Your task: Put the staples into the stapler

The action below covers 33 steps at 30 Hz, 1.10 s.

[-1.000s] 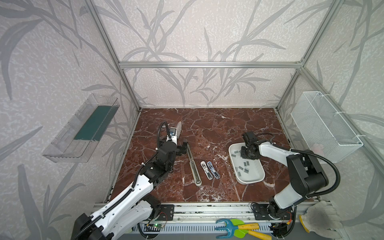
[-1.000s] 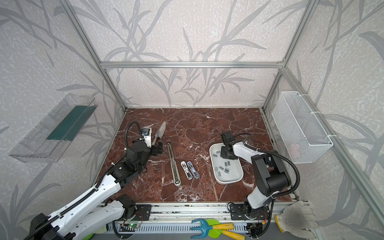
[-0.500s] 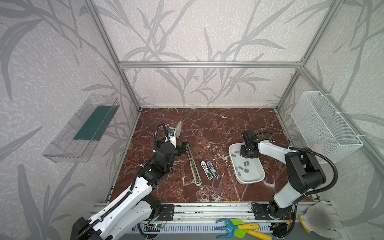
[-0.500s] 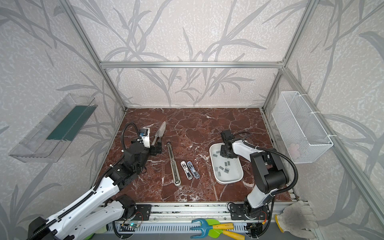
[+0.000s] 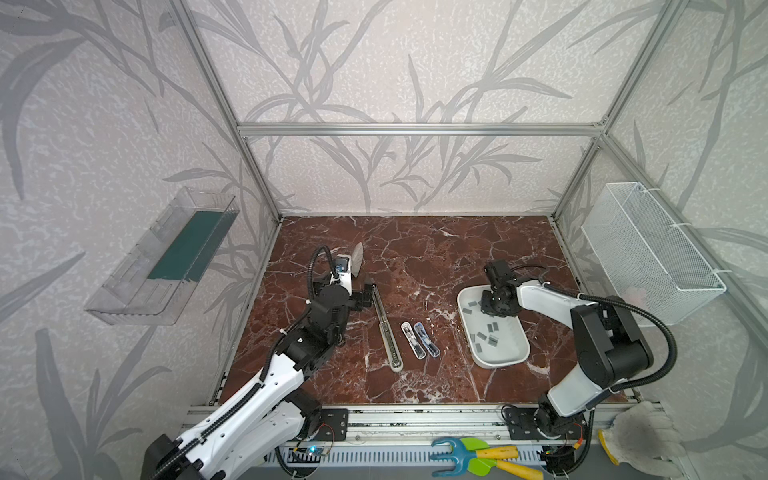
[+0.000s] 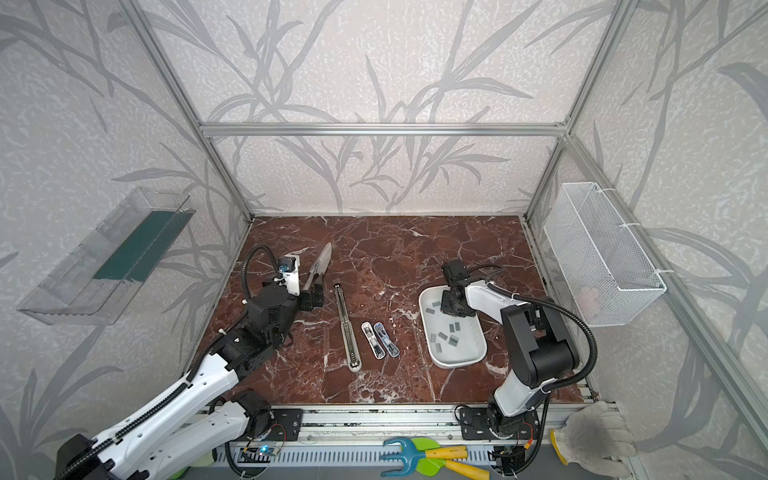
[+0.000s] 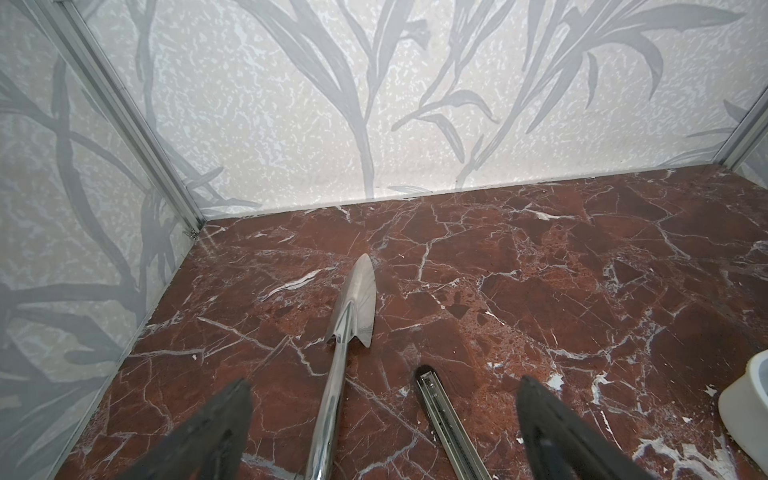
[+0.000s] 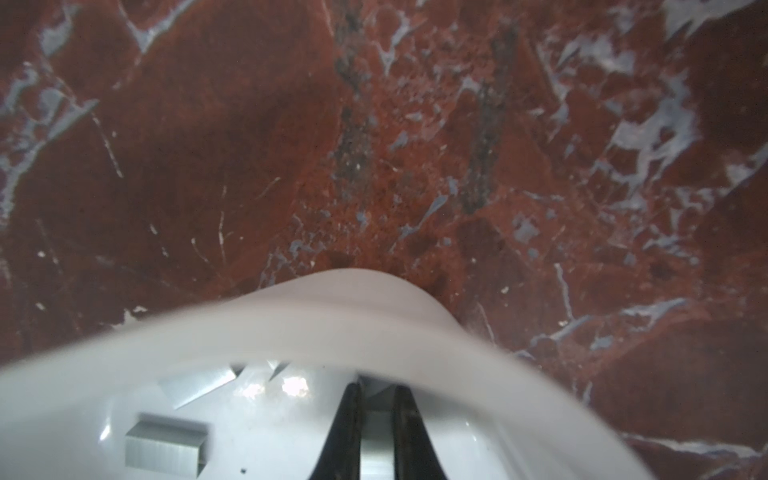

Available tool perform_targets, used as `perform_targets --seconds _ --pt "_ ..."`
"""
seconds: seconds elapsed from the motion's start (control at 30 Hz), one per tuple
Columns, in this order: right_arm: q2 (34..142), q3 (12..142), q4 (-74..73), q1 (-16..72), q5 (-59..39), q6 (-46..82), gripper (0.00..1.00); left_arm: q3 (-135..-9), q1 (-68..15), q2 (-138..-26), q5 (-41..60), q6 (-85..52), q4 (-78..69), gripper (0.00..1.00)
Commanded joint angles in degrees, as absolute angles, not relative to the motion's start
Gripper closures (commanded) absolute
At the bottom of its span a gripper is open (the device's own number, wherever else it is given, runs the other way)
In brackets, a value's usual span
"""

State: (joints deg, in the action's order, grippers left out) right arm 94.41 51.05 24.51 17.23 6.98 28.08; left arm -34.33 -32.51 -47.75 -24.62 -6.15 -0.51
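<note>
Several grey staples (image 5: 482, 336) (image 6: 453, 340) lie in a white tray (image 5: 505, 361) (image 6: 461, 361) at the right. My right gripper (image 5: 484, 305) (image 6: 444, 307) reaches down into the tray's far end. In the right wrist view its jaws (image 8: 376, 388) are shut on one strip of staples (image 8: 376, 440), and another strip (image 8: 166, 446) lies beside it. Two small translucent staplers (image 5: 419, 340) (image 6: 380, 340) lie side by side mid-table. My left gripper (image 5: 361, 293) (image 7: 384, 380) stands wide open at the left, holding nothing.
A shiny metal trowel (image 5: 357, 262) (image 7: 359, 299) and a long metal rail (image 5: 386, 328) (image 7: 449, 419) lie under and ahead of the left gripper. A wire basket (image 5: 648, 253) hangs on the right wall and a clear bin (image 5: 166, 257) on the left wall.
The right gripper's jaws have closed in on a staple strip at the tray's far end. The left arm has shifted slightly and stays wide open.
</note>
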Motion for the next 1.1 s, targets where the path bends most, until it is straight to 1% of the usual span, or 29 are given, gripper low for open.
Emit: perform_targets --seconds 0.0,0.1,0.2,0.27,0.33,0.43,0.5,0.53,0.57,0.6,0.63,0.7,0.77,0.83,0.87,0.93,1.0,1.07 --pt "92.0 49.2 25.9 17.0 7.5 28.8 0.88 -34.4 -32.2 -47.0 -23.7 -8.0 -0.2 0.01" --pt "90.2 48.9 25.4 17.0 6.8 28.7 0.89 -35.2 -32.2 -46.5 -22.3 -12.2 2.3 0.01" --pt "87.6 48.1 23.7 17.2 5.8 28.6 0.9 -35.1 -32.2 -44.7 -21.0 -22.7 5.1 0.01" --pt "86.1 47.5 22.3 17.4 5.0 28.3 0.92 -33.7 -32.2 -43.0 -17.5 -30.4 3.3 0.01" --pt "84.7 47.1 21.1 18.0 5.3 28.3 0.93 -34.1 -32.2 -41.1 -14.1 -37.7 4.8 0.01" --pt "82.1 45.9 19.0 18.9 6.4 28.6 0.93 -37.1 -32.2 -39.5 -7.4 -38.3 7.6 0.01" --pt "80.2 44.5 17.5 19.5 6.7 28.7 0.93 -37.5 -32.2 -38.8 -9.6 -44.3 12.2 0.01" --pt "79.0 43.9 17.2 19.9 6.9 28.7 0.93 -35.2 -32.2 -38.4 -11.0 -48.5 11.3 0.01" --pt "77.8 43.3 17.3 20.6 7.6 29.0 0.93 -32.2 -32.1 -37.8 -11.5 -49.7 8.1 0.01" --pt "76.6 42.8 17.0 21.5 8.5 29.1 0.93 -29.8 -32.1 -37.3 -11.6 -47.9 4.3 0.01" --pt "75.2 42.2 16.7 22.6 9.2 29.0 0.93 -26.8 -32.2 -36.7 -11.8 -42.9 -1.0 0.01" --pt "73.0 41.7 17.5 24.4 10.2 29.0 0.93 -21.7 -32.1 -35.6 -14.8 -36.9 -7.8 0.01" --pt "70.4 40.7 17.4 26.3 10.6 29.1 0.93 -15.1 -32.1 -35.2 -16.7 -26.1 -17.9 0.01" --pt "67.7 39.1 16.2 29.1 11.4 29.8 0.93 -12.3 -32.1 -34.2 -24.5 -29.7 -18.3 0.01" --pt "66.3 38.1 14.3 30.9 12.0 29.5 0.93 -11.2 -32.1 -34.0 -25.8 -29.7 -19.7 0.01" --pt "64.5 38.5 14.1 34.3 14.0 29.8 0.93 -10.3 -32.0 -34.4 -24.3 -25.8 -23.4 0.01" --pt "63.9 40.1 15.1 37.6 14.6 30.4 0.93 -11.9 -31.9 -35.3 -23.8 -23.5 -23.1 0.01" --pt "63.7 42.4 15.1 42.7 15.8 30.3 0.93 -14.2 -32.0 -37.0 -24.0 -22.6 -20.9 0.01"
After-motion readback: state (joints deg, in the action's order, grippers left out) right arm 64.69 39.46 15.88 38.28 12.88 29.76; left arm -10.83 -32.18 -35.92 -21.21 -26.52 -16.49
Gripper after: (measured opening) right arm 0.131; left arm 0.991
